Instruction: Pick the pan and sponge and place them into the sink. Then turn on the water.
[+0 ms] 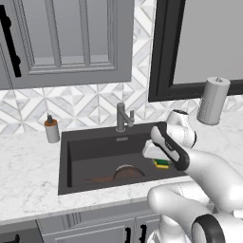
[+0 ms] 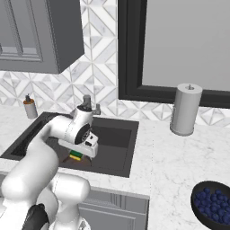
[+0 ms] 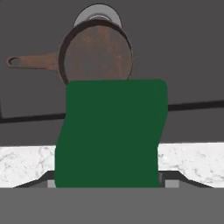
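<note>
The large dark grey rectangular sink point(image 1: 95, 142) set in the white marble counter point(image 1: 28, 175) already has the dark brown round frying pan point(image 1: 127, 173) lying flat on its floor, its long brown handle pointing toward the basin's left end; in my hand view the pan point(image 3: 97, 51) partly covers the round silver drain point(image 3: 97, 11) behind it. I see no water coming from the grey metal faucet point(image 1: 121, 117) at the back rim.

My gripper point(image 1: 159, 159) hangs over the right part of the basin, above the floor, and its fingers are closed on the small green rectangular sponge point(image 1: 162, 163) with its yellow underside showing below. From my hand camera the green sponge point(image 3: 111, 133) stands right between the fingertips and hides much of the basin and the near counter edge.

Around the sink: a small soap bottle with a brown top point(image 1: 51, 129) stands on the counter just beside the basin's back left corner, a grey paper-towel roll point(image 1: 212, 100) stands upright well to the right, and a dark bowl of blueberries point(image 2: 213, 204) sits on the counter farther right. A grey wall cabinet point(image 1: 66, 38) hangs above the left side, and a dark-framed window point(image 1: 199, 42) is behind the roll.
</note>
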Robot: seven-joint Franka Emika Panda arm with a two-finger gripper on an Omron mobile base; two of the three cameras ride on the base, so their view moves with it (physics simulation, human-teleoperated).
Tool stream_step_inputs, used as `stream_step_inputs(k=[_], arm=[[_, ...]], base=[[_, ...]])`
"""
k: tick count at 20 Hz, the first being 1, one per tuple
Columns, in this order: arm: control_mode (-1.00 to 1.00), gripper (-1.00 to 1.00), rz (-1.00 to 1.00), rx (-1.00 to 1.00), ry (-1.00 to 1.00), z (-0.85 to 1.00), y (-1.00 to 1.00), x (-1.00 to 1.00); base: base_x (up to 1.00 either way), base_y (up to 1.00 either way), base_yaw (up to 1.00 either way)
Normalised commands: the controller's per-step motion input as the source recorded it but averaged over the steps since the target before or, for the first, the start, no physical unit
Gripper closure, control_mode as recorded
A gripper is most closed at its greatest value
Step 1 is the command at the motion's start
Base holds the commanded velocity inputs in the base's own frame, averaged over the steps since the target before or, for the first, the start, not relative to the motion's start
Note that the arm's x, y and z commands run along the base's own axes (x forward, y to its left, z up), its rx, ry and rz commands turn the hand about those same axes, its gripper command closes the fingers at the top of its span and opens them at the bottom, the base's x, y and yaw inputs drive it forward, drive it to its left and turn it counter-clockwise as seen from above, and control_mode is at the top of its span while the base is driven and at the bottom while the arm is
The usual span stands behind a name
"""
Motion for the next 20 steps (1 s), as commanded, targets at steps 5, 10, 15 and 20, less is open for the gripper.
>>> stream_step_inputs(k=[5, 10, 15, 20], arm=[[-1.0, 1.0, 0.0, 0.0, 0.05, 0.0, -0.57, 0.26], [-1.0, 1.0, 0.0, 0.0, 0.04, -0.01, -0.31, 0.49], [-1.0, 1.0, 0.0, 0.0, 0.01, -0.03, -0.2, 0.54], [-1.0, 1.0, 0.0, -0.01, 0.0, -0.26, -0.09, 0.47]], base=[[0.0, 0.0, 0.0], [0.0, 0.0, 0.0], [0.0, 0.0, 0.0], [0.0, 0.0, 0.0]])
